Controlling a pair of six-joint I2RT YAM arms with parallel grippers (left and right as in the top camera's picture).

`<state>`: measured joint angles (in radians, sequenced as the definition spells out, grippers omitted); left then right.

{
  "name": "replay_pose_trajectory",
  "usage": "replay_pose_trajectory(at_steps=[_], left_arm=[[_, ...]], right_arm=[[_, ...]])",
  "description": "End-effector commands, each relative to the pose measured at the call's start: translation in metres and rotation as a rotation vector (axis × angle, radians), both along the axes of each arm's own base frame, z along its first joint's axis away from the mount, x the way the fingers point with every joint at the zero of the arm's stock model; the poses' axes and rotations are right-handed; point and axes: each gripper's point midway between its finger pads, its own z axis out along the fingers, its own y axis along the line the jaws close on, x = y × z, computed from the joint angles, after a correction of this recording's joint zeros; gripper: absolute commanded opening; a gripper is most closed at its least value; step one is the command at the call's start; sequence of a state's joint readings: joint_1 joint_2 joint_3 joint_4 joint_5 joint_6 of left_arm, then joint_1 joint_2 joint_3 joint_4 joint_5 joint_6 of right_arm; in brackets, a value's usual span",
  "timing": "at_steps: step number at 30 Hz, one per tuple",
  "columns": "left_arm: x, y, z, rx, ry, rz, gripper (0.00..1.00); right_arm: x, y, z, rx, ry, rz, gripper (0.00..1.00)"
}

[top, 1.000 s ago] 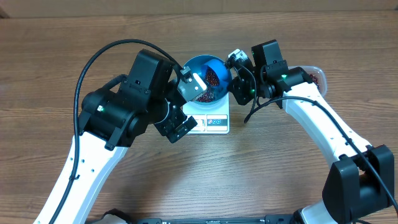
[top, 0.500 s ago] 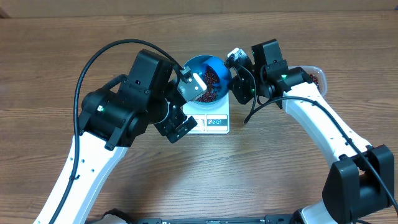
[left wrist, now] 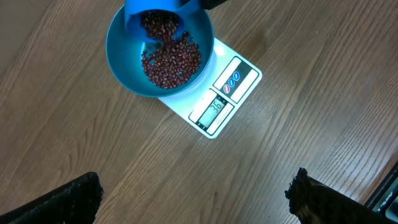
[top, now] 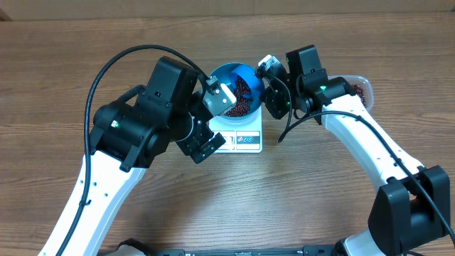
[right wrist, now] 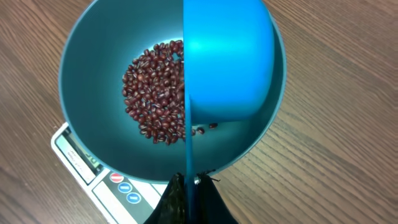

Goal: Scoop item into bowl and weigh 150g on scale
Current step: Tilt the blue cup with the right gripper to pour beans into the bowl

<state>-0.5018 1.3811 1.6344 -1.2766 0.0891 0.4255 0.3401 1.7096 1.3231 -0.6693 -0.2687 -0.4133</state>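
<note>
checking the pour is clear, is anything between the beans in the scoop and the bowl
Nothing visible. The right gripper holds the scoop tipped directly over the bowl on the scale, so its beans have an open drop onto the heap inside.

The blue bowl (left wrist: 122, 59) is sitting on the white scale (left wrist: 249, 70), covering its far part. Dark red-brown beans (left wrist: 173, 59) are lying heaped in the bowl's bottom. A blue scoop (left wrist: 186, 5) is tilting over the bowl's far rim, beans showing in its mouth. The scale's display (left wrist: 214, 111) and buttons (left wrist: 231, 81) are showing uncovered beside the bowl. The left gripper (left wrist: 196, 205) is hanging above the wooden table (left wrist: 323, 81), its fingers (left wrist: 62, 202) standing wide apart.
</note>
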Motion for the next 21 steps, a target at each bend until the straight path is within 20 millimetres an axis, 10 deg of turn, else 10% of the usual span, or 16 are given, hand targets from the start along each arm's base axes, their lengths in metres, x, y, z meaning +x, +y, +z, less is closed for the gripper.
replay_pose_trajectory(at_steps=[1, 21], left_arm=[[0.0011, 0.0016, 0.0086, -0.009, -0.023, 0.006, 1.0], [0.0011, 0.0016, 0.0086, -0.009, -0.023, 0.006, 1.0]], right_arm=[[0.0055, 0.0069, 0.0216, -0.027, -0.087, 0.038, 0.04], [0.01, 0.0063, 0.0199, -0.168, -0.166, 0.042, 0.04]])
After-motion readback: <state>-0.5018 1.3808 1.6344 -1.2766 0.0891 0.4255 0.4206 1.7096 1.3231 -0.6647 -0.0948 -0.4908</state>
